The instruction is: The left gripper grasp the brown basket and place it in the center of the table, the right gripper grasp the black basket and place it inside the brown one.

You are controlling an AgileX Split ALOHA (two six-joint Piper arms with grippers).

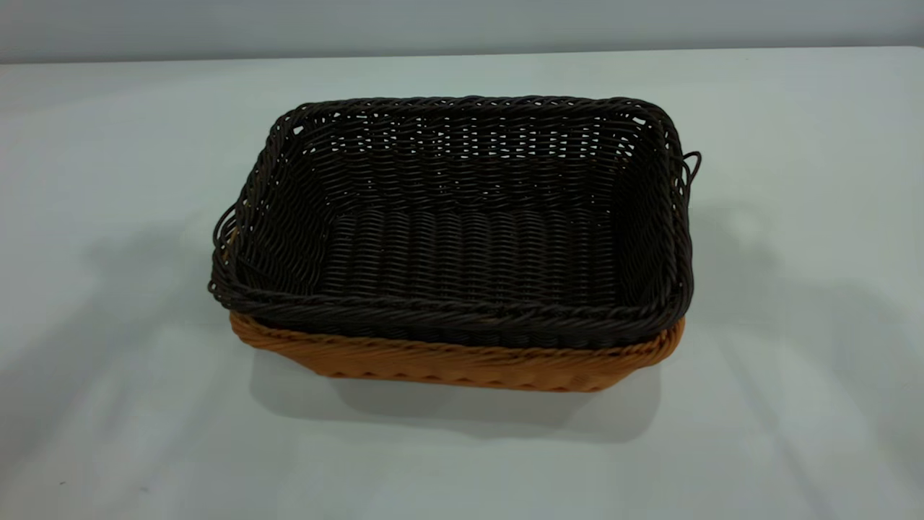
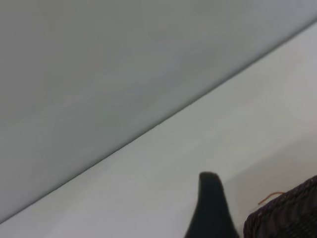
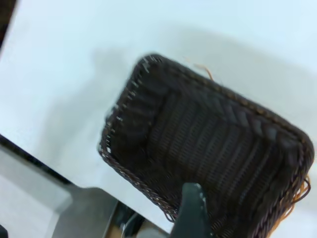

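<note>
Only one dark fingertip of the right gripper (image 3: 192, 210) visible, above the black basket (image 1: 462, 224), near its rim; opening impossible to judge, nothing visibly held. Likewise one fingertip of the left gripper (image 2: 212, 208), just beside that basket's corner, opening unclear. Black basket nested inside the brown basket (image 1: 462, 365), both at mid table (image 1: 108, 433).

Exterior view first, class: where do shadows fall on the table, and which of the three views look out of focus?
Exterior view: a soft shadow lies on the table in front of the brown basket, fainter ones at both sides. Left wrist view: blurred throughout, the left gripper a dark smear. Right wrist view: the black basket is soft, the right gripper blurred.
</note>
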